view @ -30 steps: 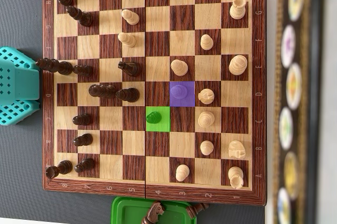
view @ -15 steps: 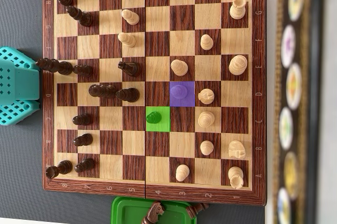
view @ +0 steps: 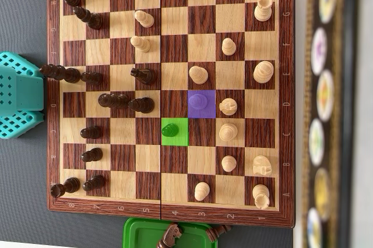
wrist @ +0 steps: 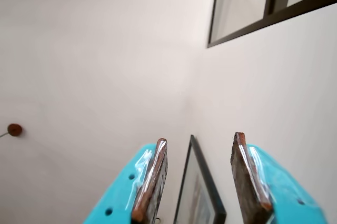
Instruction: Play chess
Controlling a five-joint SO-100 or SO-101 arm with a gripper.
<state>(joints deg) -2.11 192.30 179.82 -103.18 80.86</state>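
Chessboard [view: 169,216]: lay flat, filling most of your overhead view, its wooden border clear on all four sides.
Green pawn [view: 170,130]: stood on a green-tinted square near board centre, neighbouring squares left, above and below it empty.
Purple pawn [view: 200,102]: stood on a purple-tinted square, diagonally up-right of the green one, a light piece [view: 228,106] just beside it.
Dark pieces [view: 141,105]: crowded the left half.
Green tray [view: 145,233]: sat below the bottom border.
Gripper [wrist: 197,182]: your wrist view showed the jaws apart, nothing between them, aimed at a wall.
Arm base [view: 20,94]: sat off the board's left border.
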